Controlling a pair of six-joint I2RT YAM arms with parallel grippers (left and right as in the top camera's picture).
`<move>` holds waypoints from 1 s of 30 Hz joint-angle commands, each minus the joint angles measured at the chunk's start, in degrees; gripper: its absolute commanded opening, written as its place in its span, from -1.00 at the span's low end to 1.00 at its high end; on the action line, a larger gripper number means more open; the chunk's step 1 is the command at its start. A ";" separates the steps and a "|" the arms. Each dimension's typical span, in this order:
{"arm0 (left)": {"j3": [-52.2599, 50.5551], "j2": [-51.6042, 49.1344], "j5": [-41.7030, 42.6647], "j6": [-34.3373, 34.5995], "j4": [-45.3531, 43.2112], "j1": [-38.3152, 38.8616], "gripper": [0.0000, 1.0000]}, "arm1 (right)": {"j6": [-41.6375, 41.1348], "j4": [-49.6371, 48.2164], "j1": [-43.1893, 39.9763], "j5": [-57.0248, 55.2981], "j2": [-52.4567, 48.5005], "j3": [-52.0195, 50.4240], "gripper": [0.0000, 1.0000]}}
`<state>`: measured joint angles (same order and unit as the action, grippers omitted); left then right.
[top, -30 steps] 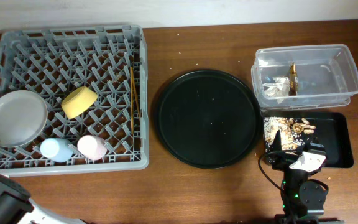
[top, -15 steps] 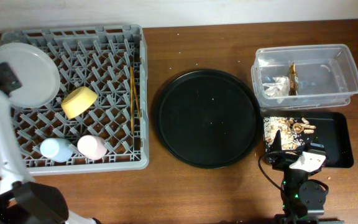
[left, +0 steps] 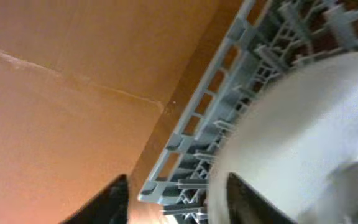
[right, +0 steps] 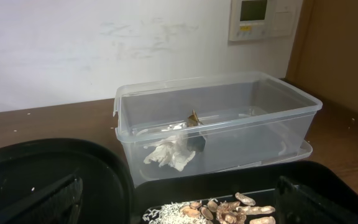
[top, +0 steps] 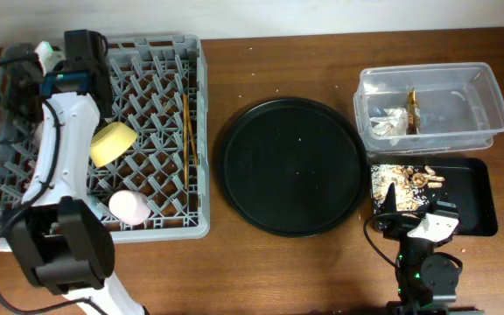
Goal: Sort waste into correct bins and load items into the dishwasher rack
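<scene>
Pale grey round plate point(left: 303, 130), just beside left tool point(left: 176, 190), perhaps touching it

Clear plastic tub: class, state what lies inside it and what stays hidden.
Inside the clear tub lie a crumpled white tissue and a brown wrapper. Whatever sits under the tissue is covered.

rack point(top: 156, 96) grey lattice | bowl point(top: 112, 143) yellow | cup point(top: 129, 206) pink | round tray point(top: 291, 166) black | tub point(top: 427, 70) clear

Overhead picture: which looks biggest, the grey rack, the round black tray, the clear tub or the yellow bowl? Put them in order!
1. grey rack, biggest
2. round black tray
3. clear tub
4. yellow bowl, smallest
</scene>
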<state>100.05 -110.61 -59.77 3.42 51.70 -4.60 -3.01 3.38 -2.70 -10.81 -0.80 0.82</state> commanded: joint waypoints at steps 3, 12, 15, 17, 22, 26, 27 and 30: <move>0.76 2.19 6.54 -0.48 1.99 8.09 0.48 | -0.44 0.22 -0.33 0.11 0.33 -0.50 0.97; 2.60 24.65 51.01 1.14 22.67 37.33 0.99 | -0.44 0.22 -0.33 0.11 0.33 -0.50 0.97; 2.60 29.75 51.84 -5.25 20.55 38.14 0.99 | -0.44 0.22 -0.33 0.11 0.33 -0.50 0.97; 1.42 34.05 50.07 -5.29 18.38 37.99 0.99 | -0.44 0.22 -0.33 0.11 0.33 -0.50 0.97; -38.71 59.78 49.53 -11.72 -22.80 30.97 0.99 | -0.44 0.22 -0.33 0.11 0.33 -0.50 0.97; -70.12 82.40 49.94 -11.65 -43.67 24.61 0.99 | -0.44 0.22 -0.33 0.11 0.33 -0.50 0.97; -76.56 88.04 50.66 -11.63 -45.48 22.58 0.99 | -0.44 0.22 -0.33 0.11 0.33 -0.50 0.97; -88.13 101.61 53.57 -11.65 -45.48 17.20 0.99 | -0.44 0.22 -0.33 0.11 0.33 -0.50 0.97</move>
<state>18.79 -18.11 -8.69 -7.53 6.59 15.88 -3.05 3.38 -2.70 -10.79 -0.86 0.82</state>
